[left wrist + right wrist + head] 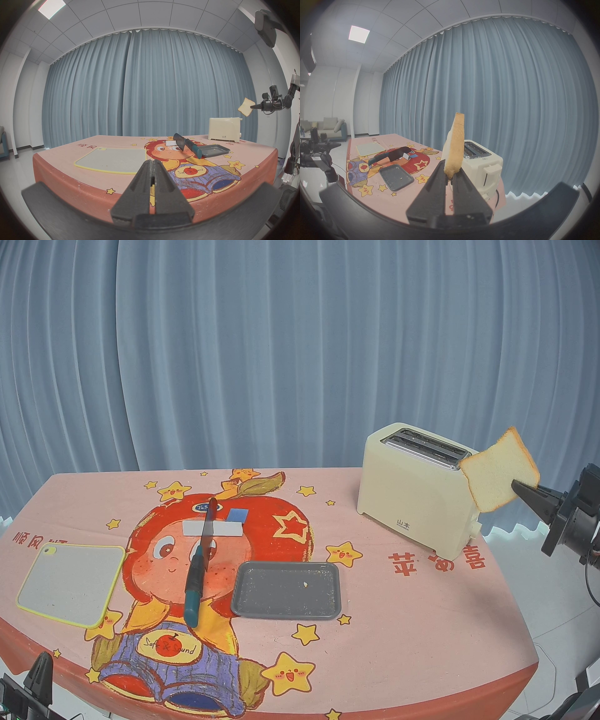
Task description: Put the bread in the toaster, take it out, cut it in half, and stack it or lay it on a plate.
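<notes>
My right gripper (520, 488) is shut on the lower corner of a slice of bread (500, 470), which it holds in the air just right of the cream toaster (415, 487), level with its slots. From the right wrist the bread (455, 147) stands edge-on above that gripper (450, 175), with the toaster (479, 165) behind it. A knife (199, 565) with a teal handle leans on a white rest mid-table. Beside it lies the dark grey plate (247, 602). My left gripper (152, 181) is shut and holds nothing, low off the table's front left corner.
A white cutting board (72, 582) with a yellow rim lies at the table's left. The toaster stands near the right edge of the table. A blue curtain hangs close behind the table.
</notes>
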`<state>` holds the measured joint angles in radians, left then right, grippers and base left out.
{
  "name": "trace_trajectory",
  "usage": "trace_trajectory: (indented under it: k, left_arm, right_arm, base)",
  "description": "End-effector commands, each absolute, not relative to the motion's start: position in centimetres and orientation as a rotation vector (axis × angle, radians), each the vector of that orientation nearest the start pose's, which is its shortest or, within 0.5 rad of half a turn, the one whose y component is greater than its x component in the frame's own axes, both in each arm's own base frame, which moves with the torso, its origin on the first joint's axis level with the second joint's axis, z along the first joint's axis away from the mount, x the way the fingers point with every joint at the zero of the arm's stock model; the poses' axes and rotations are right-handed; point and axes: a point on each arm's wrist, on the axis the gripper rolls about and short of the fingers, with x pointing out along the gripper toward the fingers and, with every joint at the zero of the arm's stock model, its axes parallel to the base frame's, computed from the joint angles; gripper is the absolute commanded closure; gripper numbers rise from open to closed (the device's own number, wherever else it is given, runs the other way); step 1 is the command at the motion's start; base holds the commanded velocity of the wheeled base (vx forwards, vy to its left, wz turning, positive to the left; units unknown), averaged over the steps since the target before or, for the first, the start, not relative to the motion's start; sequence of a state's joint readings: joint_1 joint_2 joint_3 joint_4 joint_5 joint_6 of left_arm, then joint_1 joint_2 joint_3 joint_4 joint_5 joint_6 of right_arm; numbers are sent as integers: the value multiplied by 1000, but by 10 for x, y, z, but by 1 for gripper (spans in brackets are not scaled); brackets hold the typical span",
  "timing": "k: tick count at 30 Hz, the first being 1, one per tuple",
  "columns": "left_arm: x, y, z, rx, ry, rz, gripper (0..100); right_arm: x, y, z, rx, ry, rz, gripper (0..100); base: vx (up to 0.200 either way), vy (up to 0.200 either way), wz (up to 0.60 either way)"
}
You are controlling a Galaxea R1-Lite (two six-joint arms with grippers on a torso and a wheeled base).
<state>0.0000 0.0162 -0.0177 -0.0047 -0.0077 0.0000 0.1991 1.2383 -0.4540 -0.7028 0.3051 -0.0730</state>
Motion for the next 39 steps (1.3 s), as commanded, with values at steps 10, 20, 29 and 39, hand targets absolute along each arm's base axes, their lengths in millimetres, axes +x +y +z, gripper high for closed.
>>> trace_trajectory:
  k: [10,20,29,39]
  left_arm:
    - [-23,0,76,0,-6,-8,100]
    - [-23,0,76,0,-6,-8,100]
    - [-23,0,76,0,-6,-8,100]
    - [-23,0,76,0,-6,-8,100]
  right_arm:
    - [186,36,203,-151,-17,512,100]
    - [184,39,196,-156,-20,548,100]
    - [183,38,197,-148,-17,555,100]
    - [188,29,212,-155,-69,500,100]
  base:
    - [0,0,0]
    - [0,0,0]
    - [0,0,0]
    - [0,0,0]
